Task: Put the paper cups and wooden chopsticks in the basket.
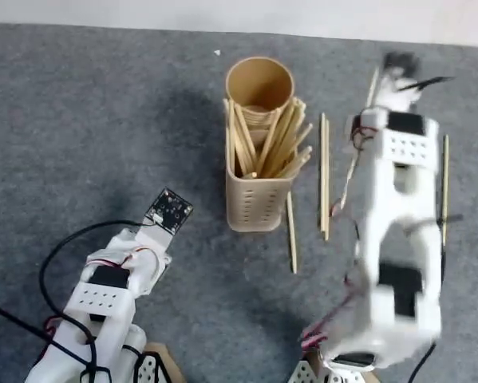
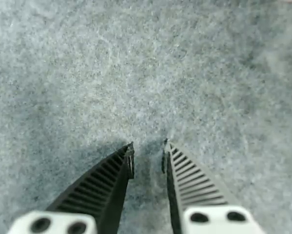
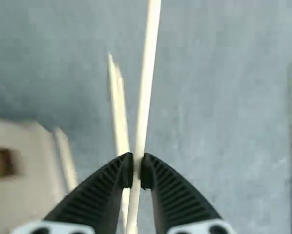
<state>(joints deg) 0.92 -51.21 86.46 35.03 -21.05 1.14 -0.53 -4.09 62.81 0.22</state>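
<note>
Chopstick (image 3: 147,73), thin wood, clamped btwn right fingers (image 3: 111,187), left fingers (image 2: 107,187) apart, fuzzy carpet (image 2: 136,58)

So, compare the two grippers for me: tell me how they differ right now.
1. The left gripper holds nothing; the right gripper is shut on a wooden chopstick.
2. The left gripper's jaws stand slightly apart over bare grey carpet; the right gripper has loose chopsticks and the basket nearby.
Shared: both have black ribbed fingers.

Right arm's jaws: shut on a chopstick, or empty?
Shut on one. In the right wrist view the right gripper has its jaws pressed against both sides of a wooden chopstick, no gap showing.
</note>
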